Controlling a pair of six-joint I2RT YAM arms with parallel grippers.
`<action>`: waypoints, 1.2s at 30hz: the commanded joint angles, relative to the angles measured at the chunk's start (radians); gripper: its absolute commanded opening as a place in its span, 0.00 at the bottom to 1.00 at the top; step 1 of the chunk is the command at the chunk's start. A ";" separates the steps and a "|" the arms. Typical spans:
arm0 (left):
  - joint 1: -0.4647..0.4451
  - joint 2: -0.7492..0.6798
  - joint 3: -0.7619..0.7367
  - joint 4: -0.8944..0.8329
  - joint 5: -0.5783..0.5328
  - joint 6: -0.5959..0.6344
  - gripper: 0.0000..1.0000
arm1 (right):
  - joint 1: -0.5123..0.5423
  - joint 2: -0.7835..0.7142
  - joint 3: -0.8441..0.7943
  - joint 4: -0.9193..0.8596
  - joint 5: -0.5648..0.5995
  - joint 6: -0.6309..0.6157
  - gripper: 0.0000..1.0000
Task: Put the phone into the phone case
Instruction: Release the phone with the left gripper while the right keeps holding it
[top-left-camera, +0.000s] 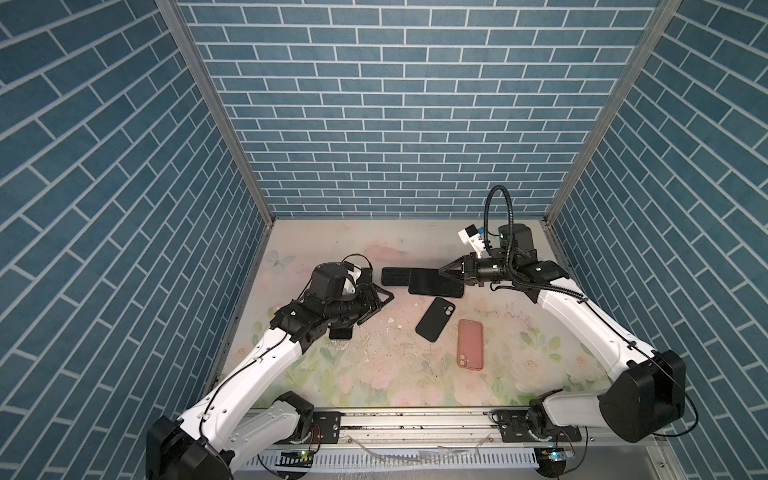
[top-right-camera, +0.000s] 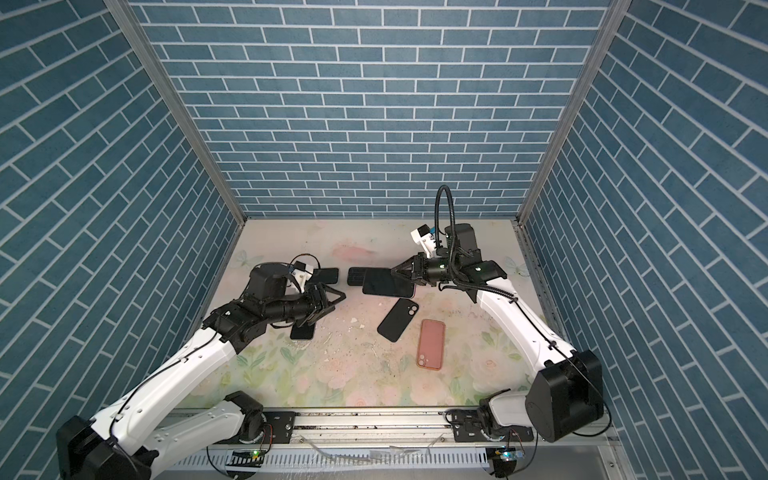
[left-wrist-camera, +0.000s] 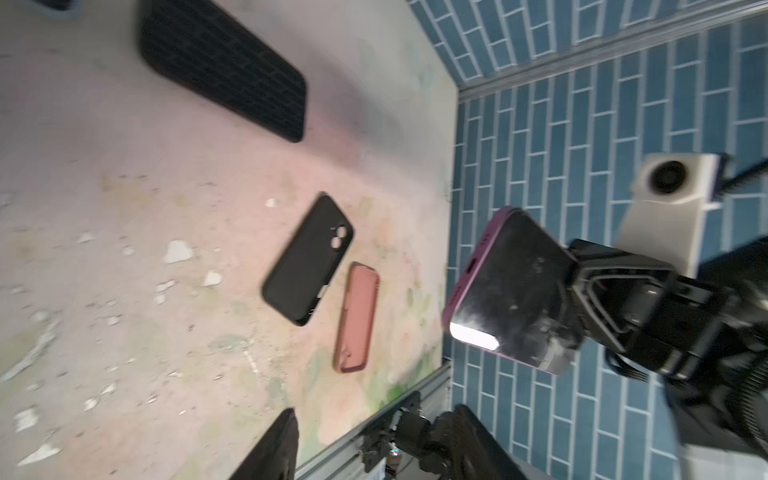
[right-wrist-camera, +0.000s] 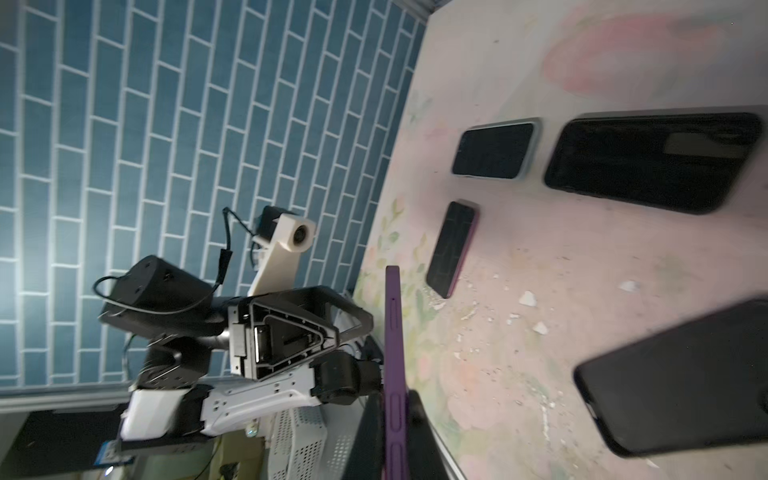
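The floral desk (top-left-camera: 374, 374) carries everything; over it the left end effector (top-left-camera: 380, 308) stands with jaws spread and nothing between them. The right end effector (top-left-camera: 441, 272) is clenched on one short end of the purple-edged phone (top-left-camera: 432, 284), raised seemingly above a glossy black phone (top-left-camera: 395, 276). Stiff, glassy and probably slippery, the phone would be safer gripped across its long edges; the black phone case (top-left-camera: 435, 319) and the pink phone case (top-left-camera: 470, 344) lie nearby.
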 joint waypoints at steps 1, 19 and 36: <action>-0.063 0.011 -0.042 -0.182 -0.188 -0.101 0.59 | -0.009 -0.047 0.034 -0.223 0.239 -0.137 0.00; -0.481 0.601 0.204 0.005 -0.513 -0.598 0.48 | -0.045 -0.266 -0.119 -0.377 0.579 -0.164 0.00; -0.486 0.884 0.358 -0.039 -0.591 -0.838 0.36 | -0.045 -0.403 -0.095 -0.480 0.599 -0.207 0.00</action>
